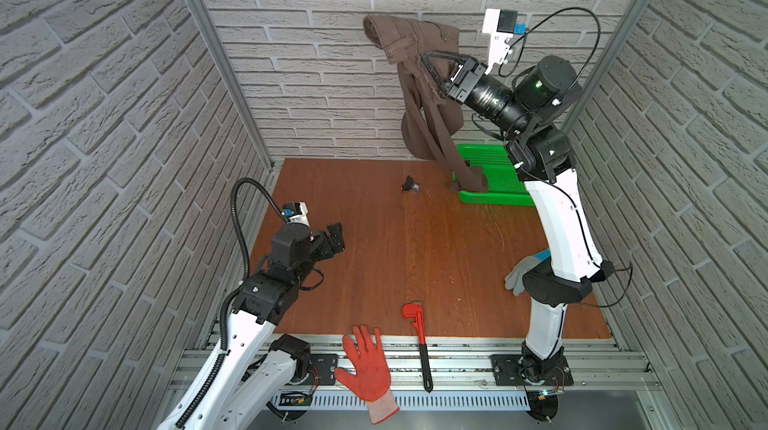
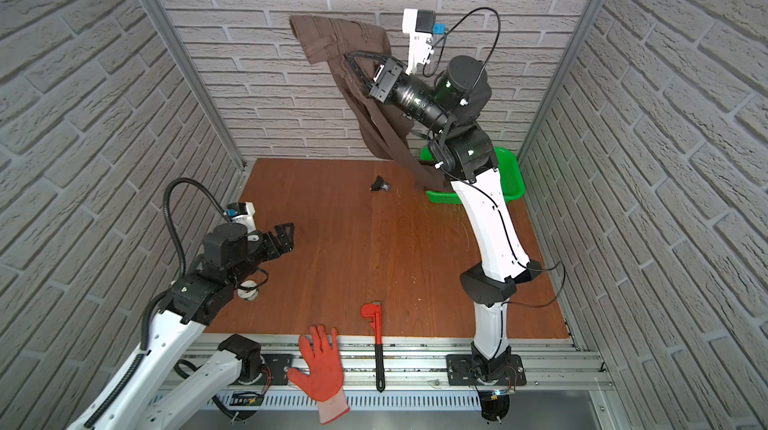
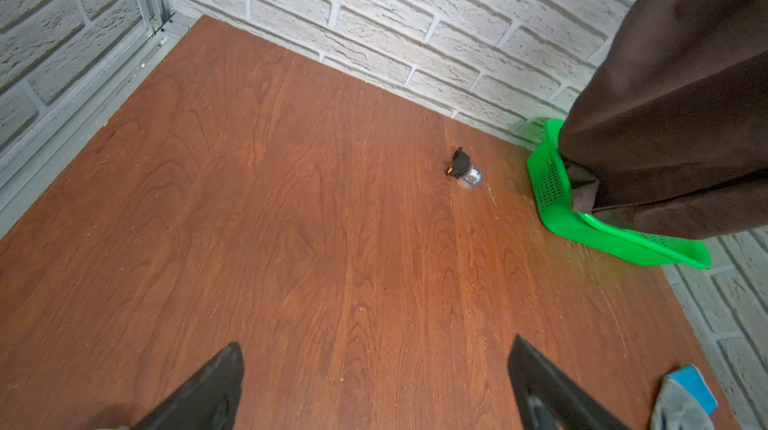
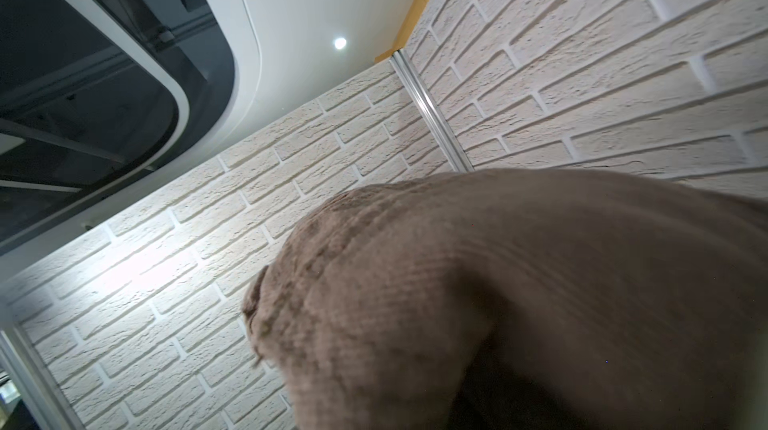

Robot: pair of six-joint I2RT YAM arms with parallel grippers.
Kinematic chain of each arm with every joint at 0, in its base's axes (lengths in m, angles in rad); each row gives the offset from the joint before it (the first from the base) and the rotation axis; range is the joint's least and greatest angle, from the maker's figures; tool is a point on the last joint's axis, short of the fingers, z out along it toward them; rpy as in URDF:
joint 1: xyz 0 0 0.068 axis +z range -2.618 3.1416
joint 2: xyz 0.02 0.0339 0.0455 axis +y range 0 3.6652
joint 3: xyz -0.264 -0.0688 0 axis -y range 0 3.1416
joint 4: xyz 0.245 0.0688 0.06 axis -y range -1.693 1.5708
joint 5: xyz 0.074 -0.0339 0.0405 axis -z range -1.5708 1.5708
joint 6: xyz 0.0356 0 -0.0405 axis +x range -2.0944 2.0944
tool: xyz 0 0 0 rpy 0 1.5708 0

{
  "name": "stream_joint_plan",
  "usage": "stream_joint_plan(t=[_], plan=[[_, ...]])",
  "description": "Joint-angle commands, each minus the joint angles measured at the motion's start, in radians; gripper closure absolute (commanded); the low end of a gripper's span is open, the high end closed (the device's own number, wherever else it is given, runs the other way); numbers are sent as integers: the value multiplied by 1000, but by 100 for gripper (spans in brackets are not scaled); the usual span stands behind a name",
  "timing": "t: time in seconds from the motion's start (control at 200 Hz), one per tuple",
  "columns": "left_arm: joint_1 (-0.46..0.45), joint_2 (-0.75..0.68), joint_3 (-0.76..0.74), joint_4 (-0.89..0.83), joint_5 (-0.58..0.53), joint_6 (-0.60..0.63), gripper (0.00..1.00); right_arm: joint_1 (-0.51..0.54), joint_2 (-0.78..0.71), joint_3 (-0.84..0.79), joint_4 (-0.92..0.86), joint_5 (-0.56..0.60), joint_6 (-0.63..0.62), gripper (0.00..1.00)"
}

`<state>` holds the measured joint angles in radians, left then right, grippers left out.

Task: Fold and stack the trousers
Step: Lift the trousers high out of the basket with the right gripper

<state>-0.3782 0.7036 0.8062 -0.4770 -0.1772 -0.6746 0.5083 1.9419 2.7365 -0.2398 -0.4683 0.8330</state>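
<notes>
Right pincer (image 1: 424, 60) pinching trousers (image 1: 417, 129) aloft, seen in both top views | right wrist shows me cloth, walls and ceiling | my left pincer (image 3: 376, 343) spread | leg ends on green basket (image 3: 548, 191)

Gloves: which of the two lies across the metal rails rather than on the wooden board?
The orange glove: it lies across the front rails, only its fingertips reaching the wood. The grey glove lies on the wood beside the right arm.

Present were one pair of brown trousers (image 1: 419, 133), one green basket (image 1: 492, 199), one orange glove (image 1: 368, 370), one grey glove (image 1: 519, 276), one red pipe wrench (image 1: 420, 334), and one small black part (image 1: 410, 185).
</notes>
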Motion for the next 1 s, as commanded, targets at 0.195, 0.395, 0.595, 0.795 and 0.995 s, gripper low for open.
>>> stream_joint_plan(t=[0.195, 0.395, 0.595, 0.795, 0.995], plan=[[-8, -103, -103, 247, -3, -13, 2, 60, -90, 75, 513, 131, 84, 94], [-8, -130, -127, 256, -15, -17, 2, 67, -97, 69, 496, 172, 100, 95], [-9, -141, -148, 259, -19, -25, 2, 67, -50, 66, 482, 198, 112, 94], [-10, -164, -180, 253, -25, -28, 2, 93, 1, 68, 523, 167, 157, 94], [-11, -213, -203, 226, -50, -24, 2, 104, 76, -24, 499, 103, 211, 94]])
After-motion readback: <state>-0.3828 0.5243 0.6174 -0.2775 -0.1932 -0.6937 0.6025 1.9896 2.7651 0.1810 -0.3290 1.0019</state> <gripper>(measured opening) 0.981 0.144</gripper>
